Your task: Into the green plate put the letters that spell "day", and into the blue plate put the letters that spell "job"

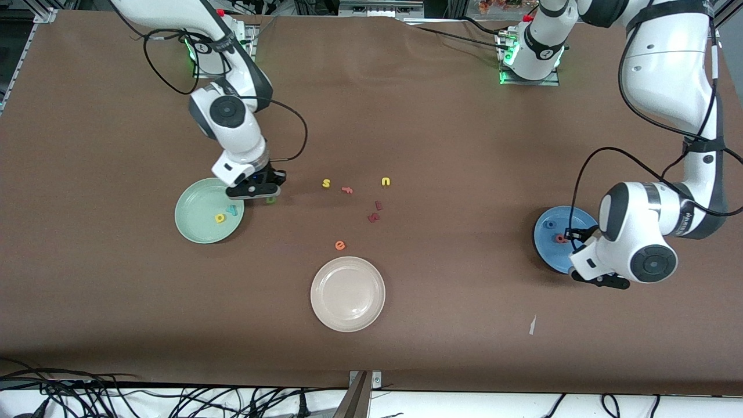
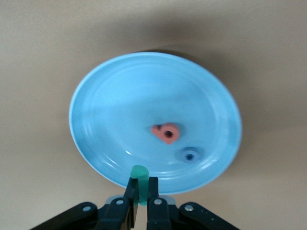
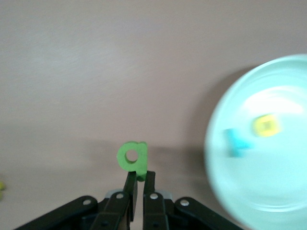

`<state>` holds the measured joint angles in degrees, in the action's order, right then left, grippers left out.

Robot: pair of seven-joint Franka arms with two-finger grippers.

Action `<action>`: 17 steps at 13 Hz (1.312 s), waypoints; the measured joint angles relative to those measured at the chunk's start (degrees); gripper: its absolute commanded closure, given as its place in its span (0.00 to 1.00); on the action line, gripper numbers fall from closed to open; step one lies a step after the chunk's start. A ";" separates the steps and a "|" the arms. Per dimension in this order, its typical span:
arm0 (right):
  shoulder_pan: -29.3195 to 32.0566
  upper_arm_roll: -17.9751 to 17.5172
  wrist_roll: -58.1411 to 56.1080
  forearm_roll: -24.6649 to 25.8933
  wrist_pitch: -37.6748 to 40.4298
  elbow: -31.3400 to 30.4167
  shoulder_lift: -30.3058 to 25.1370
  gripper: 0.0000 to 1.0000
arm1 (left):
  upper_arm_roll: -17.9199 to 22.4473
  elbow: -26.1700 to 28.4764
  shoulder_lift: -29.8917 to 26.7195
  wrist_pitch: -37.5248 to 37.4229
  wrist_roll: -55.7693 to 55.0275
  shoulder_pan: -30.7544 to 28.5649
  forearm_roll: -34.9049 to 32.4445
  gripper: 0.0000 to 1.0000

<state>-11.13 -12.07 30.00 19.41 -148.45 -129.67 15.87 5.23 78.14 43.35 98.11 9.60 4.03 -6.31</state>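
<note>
My right gripper point(image 1: 258, 190) point(image 3: 139, 176) is shut on the stem of the green d point(image 1: 270, 200) point(image 3: 132, 155). It hangs just beside the rim of the green plate point(image 1: 197, 203) point(image 3: 268, 187), on the side toward the left arm's end. A yellow a point(image 1: 220, 218) point(image 3: 265, 125) and a teal y point(image 1: 234, 209) point(image 3: 236, 142) lie in that plate. My left gripper point(image 1: 601, 280) point(image 2: 141, 184) is shut on the teal j point(image 2: 140, 179), over the rim of the blue plate point(image 1: 548, 247) point(image 2: 120, 110). In the blue plate lie the salmon b point(image 1: 561, 238) point(image 2: 167, 132) and the blue o point(image 1: 550, 223) point(image 2: 190, 155).
Loose letters lie mid-table: a yellow s point(image 1: 326, 183), a salmon letter point(image 1: 347, 190), a yellow u point(image 1: 385, 182), two dark red letters point(image 1: 376, 212) and an orange e point(image 1: 340, 245). A beige-white plate point(image 1: 347, 294) sits nearer the front camera. A small white scrap point(image 1: 532, 325) lies near the blue plate.
</note>
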 measured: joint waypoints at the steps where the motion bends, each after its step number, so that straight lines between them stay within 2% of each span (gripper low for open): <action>1: 0.84 1.56 -3.93 0.00 1.10 -0.03 -1.42 1.00 | -0.06 0.01 0.60 1.02 1.20 -0.45 0.00 0.00; 3: 2.55 5.54 -11.89 -0.01 1.58 -0.11 -2.49 1.00 | -0.54 -0.26 0.86 1.97 1.50 -0.26 0.00 0.00; 4: 3.38 7.51 -15.20 -0.01 1.58 -0.15 -2.51 0.86 | -0.77 -0.78 0.75 1.98 1.50 -0.12 0.00 0.00; 6: 4.47 10.37 -18.57 -0.01 1.60 -0.87 -2.52 0.35 | -0.83 -1.58 0.16 1.98 1.50 -0.12 0.00 0.00; 7: 4.55 10.95 -18.97 -0.01 1.60 -1.24 -2.56 0.01 | -0.81 -2.02 -0.25 1.88 1.50 -0.14 0.00 0.00; 10: 4.48 11.05 -18.77 -1.33 2.83 -1.51 -3.97 0.00 | -0.69 -3.06 -2.67 -0.37 1.40 -0.36 0.00 0.00; 13: 4.44 11.04 -18.98 -10.08 8.62 -0.05 -7.27 0.00 | -0.65 -3.28 -6.49 -4.80 -2.46 -0.58 0.70 0.00; 15: 4.37 10.73 -18.97 -11.56 16.71 4.35 -9.02 0.00 | -0.67 -3.24 -9.45 -7.11 -5.14 -0.79 2.80 0.00; 17: 4.30 10.25 -18.96 -13.41 27.28 11.48 -10.26 0.00 | -0.63 -2.13 -13.34 -8.05 -6.07 -1.53 4.00 0.00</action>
<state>-6.83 -1.83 11.04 6.00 -121.17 -118.19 5.60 4.60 76.01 30.01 90.06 3.53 2.50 -2.31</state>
